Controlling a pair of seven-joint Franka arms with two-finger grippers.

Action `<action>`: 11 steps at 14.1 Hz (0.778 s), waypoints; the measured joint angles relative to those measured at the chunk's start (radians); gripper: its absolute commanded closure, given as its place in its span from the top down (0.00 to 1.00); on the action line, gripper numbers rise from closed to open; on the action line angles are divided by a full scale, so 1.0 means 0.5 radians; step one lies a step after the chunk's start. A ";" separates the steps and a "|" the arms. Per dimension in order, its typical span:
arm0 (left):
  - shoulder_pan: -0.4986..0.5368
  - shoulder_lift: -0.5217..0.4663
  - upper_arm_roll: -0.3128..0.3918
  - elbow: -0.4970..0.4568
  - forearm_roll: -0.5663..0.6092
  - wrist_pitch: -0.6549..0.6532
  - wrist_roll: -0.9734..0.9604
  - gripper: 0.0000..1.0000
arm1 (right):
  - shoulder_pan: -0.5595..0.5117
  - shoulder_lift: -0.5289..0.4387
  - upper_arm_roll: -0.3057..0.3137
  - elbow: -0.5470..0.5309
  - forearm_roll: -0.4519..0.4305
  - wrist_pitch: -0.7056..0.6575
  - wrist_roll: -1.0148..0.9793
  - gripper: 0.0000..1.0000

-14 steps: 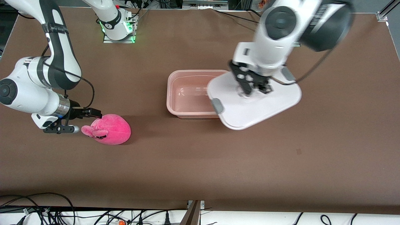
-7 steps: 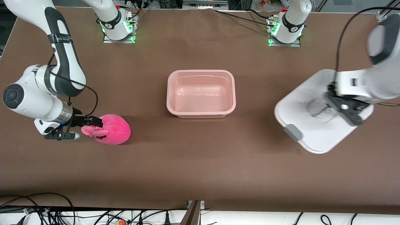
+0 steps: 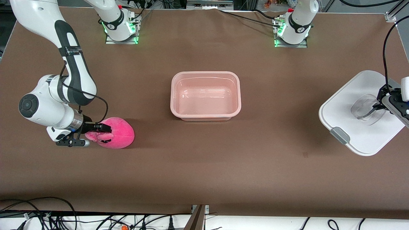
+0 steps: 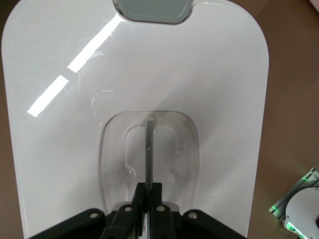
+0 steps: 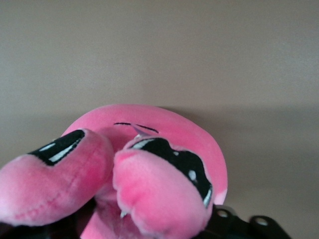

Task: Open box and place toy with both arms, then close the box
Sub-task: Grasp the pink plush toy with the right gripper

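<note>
Clearing the box (image 3: 205,95) for the toy (image 3: 119,133)

We pinched the lid (image 3: 358,127) handle with the left tool (image 3: 380,103) at frame right, keeping it aside; the right tool (image 3: 92,129) reached the toy, grip unclear.

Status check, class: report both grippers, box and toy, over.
Left gripper shut on lid, toward left arm's end. Right gripper at toy. Box open, empty; nothing in between.

Pink toy (image 5: 149,169) in lower half of view, ears foremost.
</note>
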 measured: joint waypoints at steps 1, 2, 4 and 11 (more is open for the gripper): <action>0.019 0.009 0.000 0.000 0.000 0.000 0.027 0.00 | 0.000 -0.002 0.001 0.000 0.000 0.000 -0.006 0.00; 0.033 0.016 -0.001 0.000 0.000 0.000 0.048 0.00 | 0.000 -0.005 0.002 0.000 0.000 0.000 -0.022 0.00; 0.043 0.019 -0.010 0.000 0.000 0.000 0.068 0.00 | 0.000 -0.011 0.003 0.005 0.000 -0.003 -0.070 0.00; 0.043 0.020 -0.033 0.000 0.000 -0.002 0.075 0.00 | 0.020 -0.057 0.111 0.243 -0.004 -0.475 -0.220 0.00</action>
